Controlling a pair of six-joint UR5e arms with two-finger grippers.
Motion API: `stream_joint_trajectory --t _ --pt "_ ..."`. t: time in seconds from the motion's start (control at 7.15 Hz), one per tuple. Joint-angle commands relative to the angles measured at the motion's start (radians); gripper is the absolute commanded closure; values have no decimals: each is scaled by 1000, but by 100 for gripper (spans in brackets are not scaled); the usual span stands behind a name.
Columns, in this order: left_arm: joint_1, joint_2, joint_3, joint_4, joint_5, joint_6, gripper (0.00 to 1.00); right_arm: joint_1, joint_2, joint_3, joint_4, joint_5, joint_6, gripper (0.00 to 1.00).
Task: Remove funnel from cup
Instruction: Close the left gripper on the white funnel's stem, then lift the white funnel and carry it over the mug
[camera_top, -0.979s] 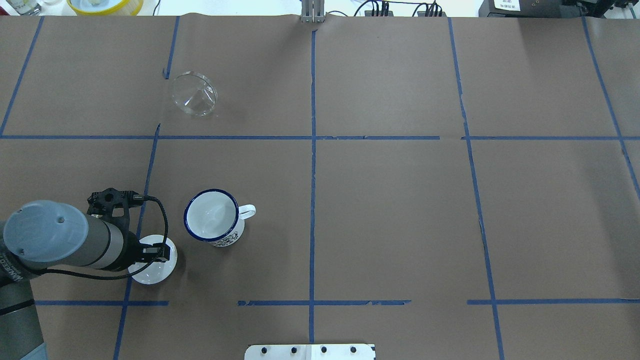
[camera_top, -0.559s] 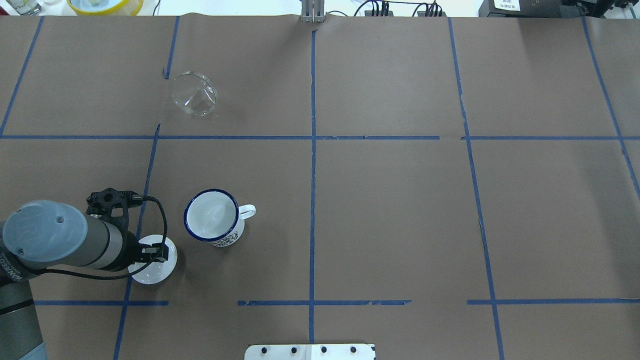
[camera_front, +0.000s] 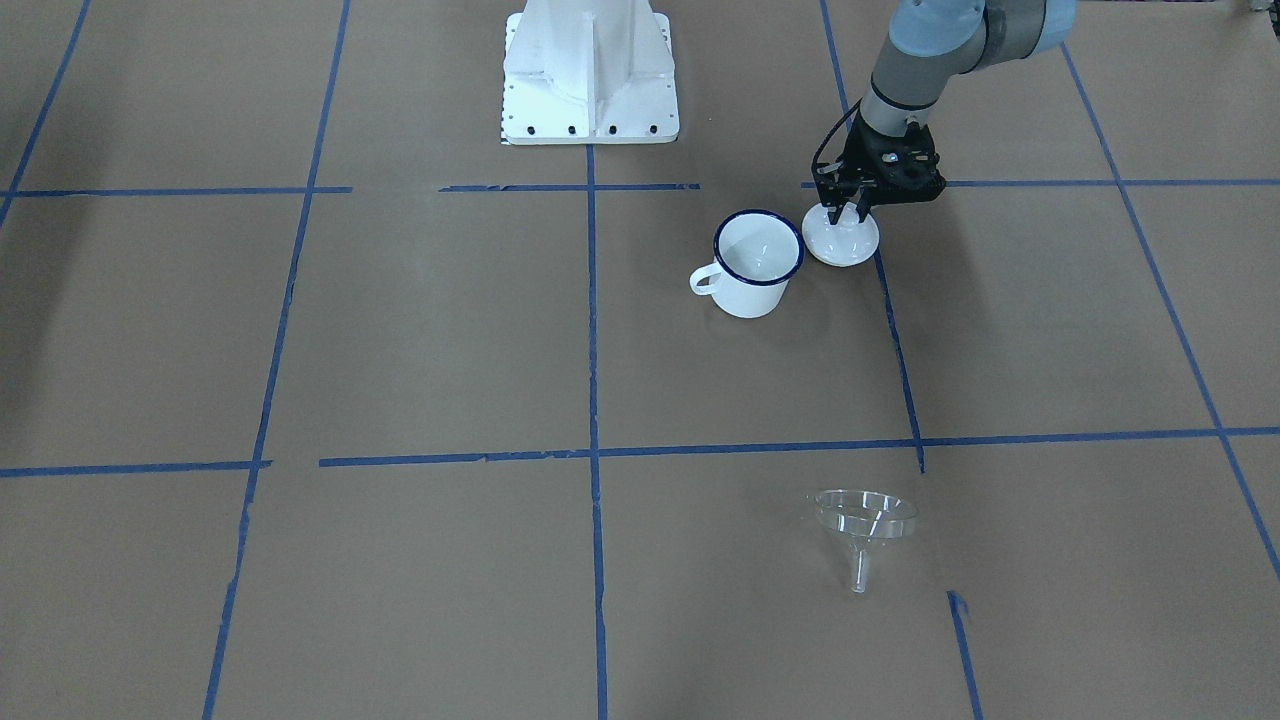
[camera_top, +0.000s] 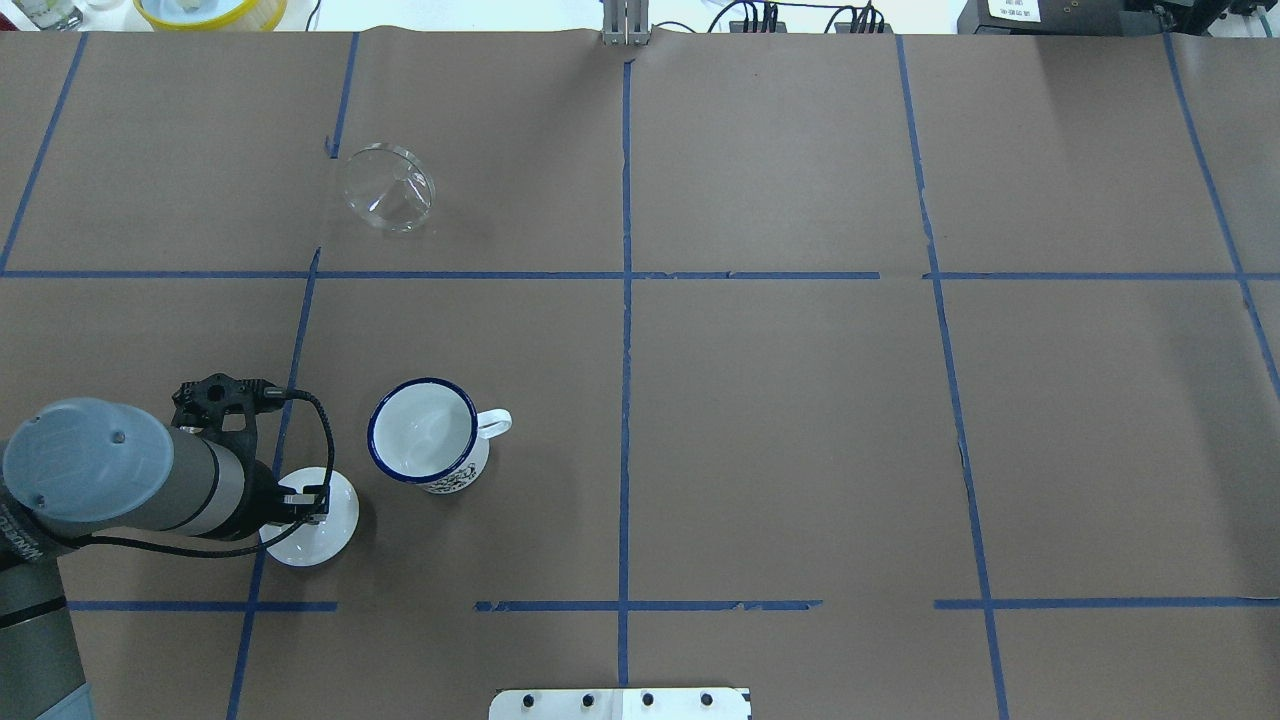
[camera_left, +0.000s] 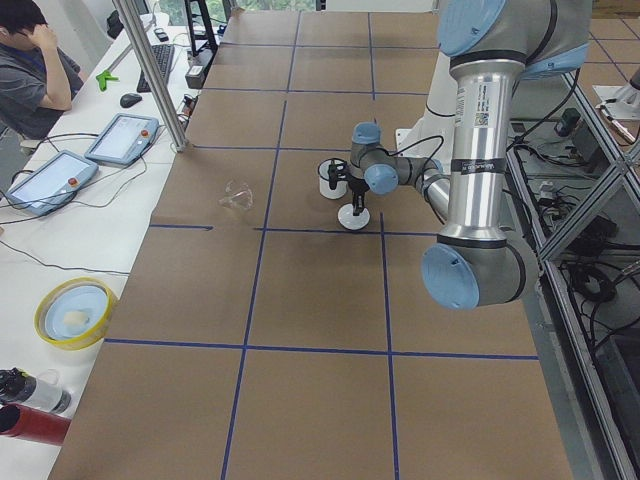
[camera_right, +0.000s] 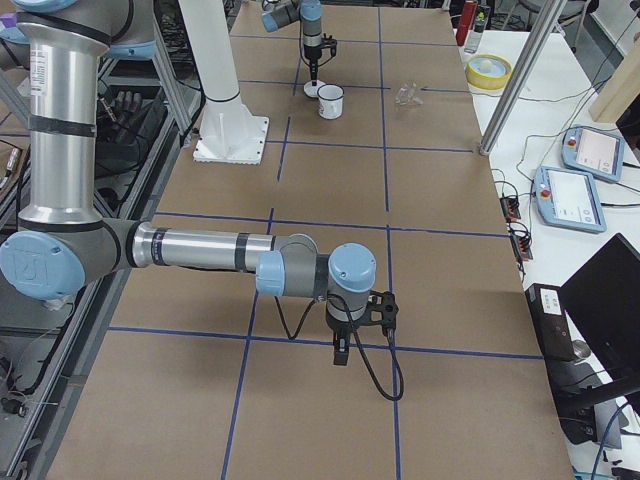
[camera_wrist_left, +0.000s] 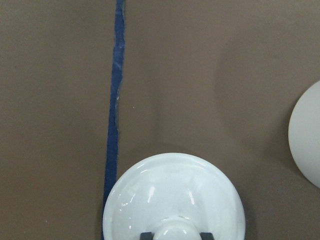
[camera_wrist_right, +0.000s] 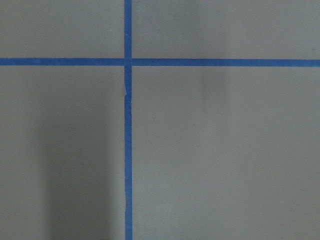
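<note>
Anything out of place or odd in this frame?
Yes. The funnel lies tipped over on the brown paper, far from the cup, which stands upright and empty. The left gripper is instead at the knob of a white lid beside the cup. No spill or damage shows.

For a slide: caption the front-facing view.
Left pincer grips knobbed lid beside empty enamel mug; clear funnel lies apart.

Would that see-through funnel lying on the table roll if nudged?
Probably, in a curve: the clear transparent funnel lies tipped on its side, round rim and narrow spout down. It looks thin-walled, so likely light. Its smooth cone may slip when gripped.
</note>
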Motion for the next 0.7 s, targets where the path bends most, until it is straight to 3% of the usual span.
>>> stream_joint_trajectory --t 0.0,0.28,0.56 --pt "-56 36 -100 9 -6 9 100 0 0 0 0 0 0 0" --pt "-104 105 -264 75 -12 12 100 0 0 0 0 0 0 0" --pt "-112 -41 -280 226 -13 -2 100 0 0 0 0 0 0 0"
